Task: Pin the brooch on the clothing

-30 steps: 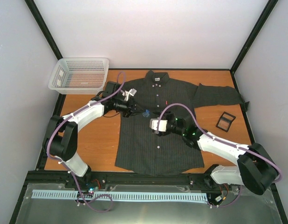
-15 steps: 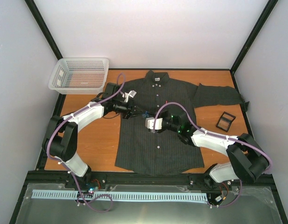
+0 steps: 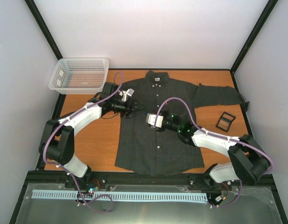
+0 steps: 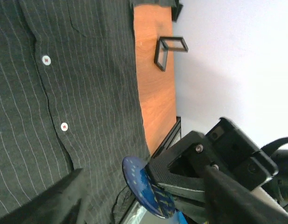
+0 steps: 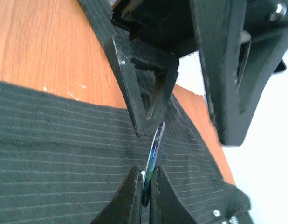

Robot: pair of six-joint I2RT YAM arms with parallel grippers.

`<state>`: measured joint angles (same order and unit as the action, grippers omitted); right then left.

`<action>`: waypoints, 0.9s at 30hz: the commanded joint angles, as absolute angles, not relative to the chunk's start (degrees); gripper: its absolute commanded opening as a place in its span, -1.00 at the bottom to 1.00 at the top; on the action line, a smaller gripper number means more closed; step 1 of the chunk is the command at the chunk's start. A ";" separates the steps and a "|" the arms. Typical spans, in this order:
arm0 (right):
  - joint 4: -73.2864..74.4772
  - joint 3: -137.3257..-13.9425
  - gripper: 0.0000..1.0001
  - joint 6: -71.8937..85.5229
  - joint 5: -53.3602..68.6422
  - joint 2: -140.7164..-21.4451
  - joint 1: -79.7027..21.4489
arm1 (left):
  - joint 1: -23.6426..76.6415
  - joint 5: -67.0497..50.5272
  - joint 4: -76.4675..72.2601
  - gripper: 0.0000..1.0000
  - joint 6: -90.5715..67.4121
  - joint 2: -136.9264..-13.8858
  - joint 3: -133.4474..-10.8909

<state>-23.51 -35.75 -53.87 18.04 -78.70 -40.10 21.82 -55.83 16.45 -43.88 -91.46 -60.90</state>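
Brooch (image 5: pixel 155 144) edge-on, clamped in right hand (image 5: pixel 145 176) (left hand (image 5: pixel 185 135) apart, just above)

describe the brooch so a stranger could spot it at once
Find the dark pinstriped shirt spread on the wooden table and look at its chest. The brooch is the small round blue disc pinched in the right claw; the nearby buttons are white.

- Desk (image 3: pixel 95 140): orange-brown wood grain, matte, with dark edging all round.
- Walls (image 3: pixel 153 32): plain white panels at the back and both sides, meeting at black corner struts (image 3: pixel 44 30).
- Near edge: black rail (image 3: pixel 148 178), then a grey metal sheet (image 3: pixel 148 212) carrying a white slotted strip (image 3: pixel 134 196).
- Light: even and diffuse; soft shadows only.
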 commanded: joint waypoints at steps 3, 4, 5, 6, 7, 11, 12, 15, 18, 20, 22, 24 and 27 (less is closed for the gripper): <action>-21.41 -36.15 -0.95 -19.59 23.80 -72.58 -37.13 | 21.36 -46.80 13.37 0.78 -31.57 -82.67 -59.74; -19.24 -36.62 -0.93 -14.98 25.42 -71.46 -36.48 | 21.36 -46.83 11.89 0.85 -29.24 -81.58 -58.85; -16.80 -37.44 -0.94 -10.95 26.78 -70.36 -35.72 | 21.36 -47.66 10.26 0.89 -26.97 -80.70 -57.93; -14.22 -38.52 -0.95 -6.76 27.13 -69.52 -35.05 | 21.36 -48.96 9.82 0.89 -24.65 -79.92 -57.43; -8.71 -40.06 -0.95 -1.66 27.25 -68.81 -34.42 | 21.36 -50.53 7.60 0.89 -22.46 -79.34 -56.83; 8.65 -48.90 -0.95 -3.00 45.29 -69.96 -29.37 | 21.48 -58.80 4.21 0.91 -15.89 -77.82 -55.14; 11.10 -50.42 -0.95 -3.81 49.37 -70.61 -28.80 | 21.73 -60.77 4.33 0.90 -14.49 -77.86 -55.22; 14.94 -53.58 -0.95 -5.07 58.50 -73.27 -27.80 | 22.69 -66.71 6.24 0.83 -9.48 -78.03 -56.09; 22.09 -57.21 -0.95 -9.46 64.03 -76.74 -27.76 | 24.01 -67.06 8.73 0.78 -5.24 -77.64 -56.58; 25.49 -58.95 -0.95 -12.21 65.94 -78.28 -27.77 | 24.68 -67.08 8.88 0.74 -4.42 -77.18 -56.17; 25.40 -59.13 -0.95 -12.45 66.38 -78.62 -27.70 | 25.65 -67.53 8.88 0.65 -3.76 -77.07 -55.75; 24.73 -59.24 -0.95 -12.35 67.51 -79.00 -27.77 | 26.64 -67.77 11.82 0.53 -2.59 -77.49 -56.04; 25.73 -60.12 -0.95 -13.15 68.35 -80.18 -27.78 | 27.55 -68.48 13.76 0.23 -1.59 -78.40 -56.50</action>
<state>22.65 -57.65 -11.14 63.77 -79.15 -27.88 26.15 -65.82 10.48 -6.24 -78.52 -55.22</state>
